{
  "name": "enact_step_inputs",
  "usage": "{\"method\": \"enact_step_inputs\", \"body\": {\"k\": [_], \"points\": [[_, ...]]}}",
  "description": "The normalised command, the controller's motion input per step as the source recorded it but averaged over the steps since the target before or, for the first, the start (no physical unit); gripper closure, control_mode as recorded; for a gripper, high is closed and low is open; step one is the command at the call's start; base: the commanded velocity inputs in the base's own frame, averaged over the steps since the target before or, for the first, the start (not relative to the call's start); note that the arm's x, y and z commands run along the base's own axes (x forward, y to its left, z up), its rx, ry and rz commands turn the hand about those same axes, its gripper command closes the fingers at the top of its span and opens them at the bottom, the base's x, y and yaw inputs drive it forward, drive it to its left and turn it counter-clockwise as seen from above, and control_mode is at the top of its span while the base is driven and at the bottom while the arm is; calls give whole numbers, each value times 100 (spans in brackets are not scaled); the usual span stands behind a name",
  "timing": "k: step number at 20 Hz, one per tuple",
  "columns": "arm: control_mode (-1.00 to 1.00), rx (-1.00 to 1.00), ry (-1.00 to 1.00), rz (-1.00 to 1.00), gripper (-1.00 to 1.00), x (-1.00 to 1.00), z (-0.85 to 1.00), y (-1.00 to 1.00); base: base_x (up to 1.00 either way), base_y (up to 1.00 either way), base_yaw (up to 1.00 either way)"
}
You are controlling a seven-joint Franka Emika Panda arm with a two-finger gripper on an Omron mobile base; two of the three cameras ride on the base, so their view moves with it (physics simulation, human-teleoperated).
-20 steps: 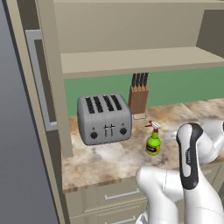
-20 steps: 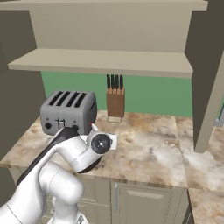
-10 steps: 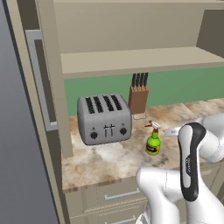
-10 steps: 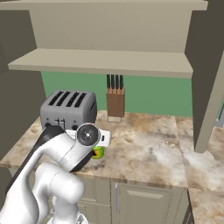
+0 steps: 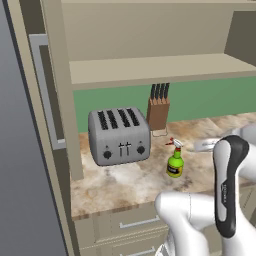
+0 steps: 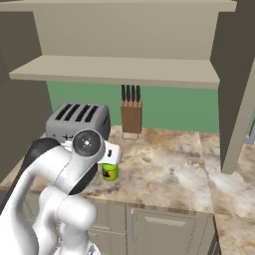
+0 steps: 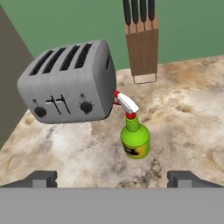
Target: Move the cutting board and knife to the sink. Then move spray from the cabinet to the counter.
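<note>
Cabinet [image 5: 150, 70] shelf sits bare above the counter [image 5: 130, 180]. Toaster [image 7: 70, 83] with 4 slots stands beside the knife block [image 7: 141, 43]. Spray [image 7: 134, 138] stands upright on the counter, just right of the toaster. Gripper [image 7: 112, 179] hovers near it, fingers apart, touching nothing.

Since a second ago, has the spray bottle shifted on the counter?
No. In the left base view the spray bottle stands at the same spot on the counter, right of the toaster and in front of the knife block.

Green spray [image 7: 136, 140] upright on marbled counter [image 7: 183, 109], beside toaster [image 7: 70, 83]
</note>
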Motion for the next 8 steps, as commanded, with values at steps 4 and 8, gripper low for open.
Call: {"method": "enact_step_inputs", "body": {"k": [4, 8], "points": [[-100, -1, 0, -10, -100, -41, 19, 17, 0, 0, 0], [-100, -5, 0, -10, -100, -42, 1, 27, 0, 0, 0]]}}
